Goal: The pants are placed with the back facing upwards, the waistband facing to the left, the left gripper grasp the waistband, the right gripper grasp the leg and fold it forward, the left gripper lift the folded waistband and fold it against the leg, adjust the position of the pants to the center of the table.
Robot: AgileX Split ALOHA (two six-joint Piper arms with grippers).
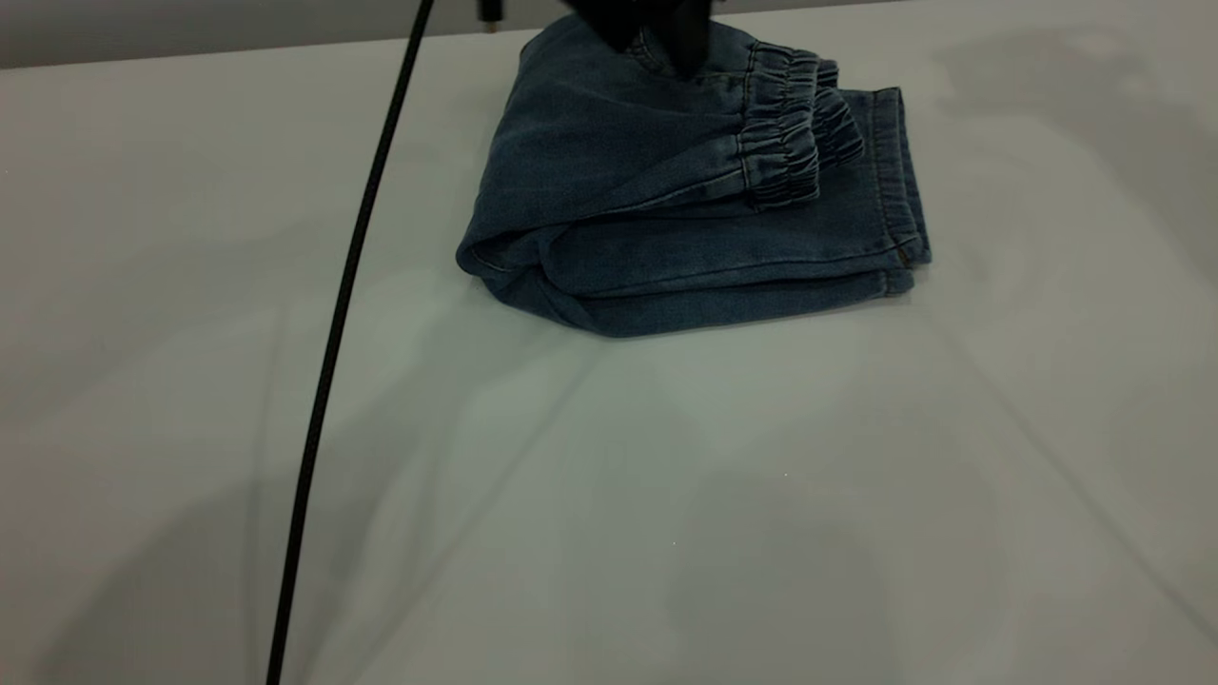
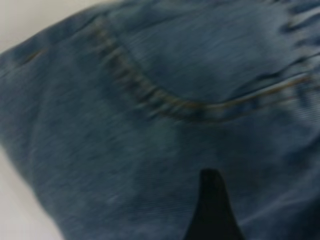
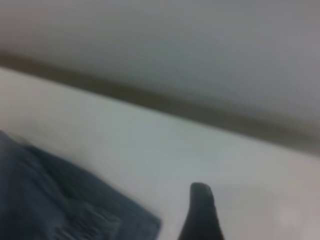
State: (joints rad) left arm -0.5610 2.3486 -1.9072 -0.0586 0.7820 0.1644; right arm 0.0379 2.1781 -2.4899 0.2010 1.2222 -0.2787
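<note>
A black gripper [image 1: 657, 33] at 12 o'clock over the pants [image 1: 685, 190] is cut off by the exterior view's top edge; its finger spacing cannot be determined. Each wrist view shows one blurred fingertip [image 2: 212, 205] only.

Pants [image 1: 666, 190] lying folded into a compact blue denim bundle at the table's [image 1: 609, 495] far edge, elastic waistband [image 1: 782, 133] sitting on top, hems stacking at the bundle's right.
</note>
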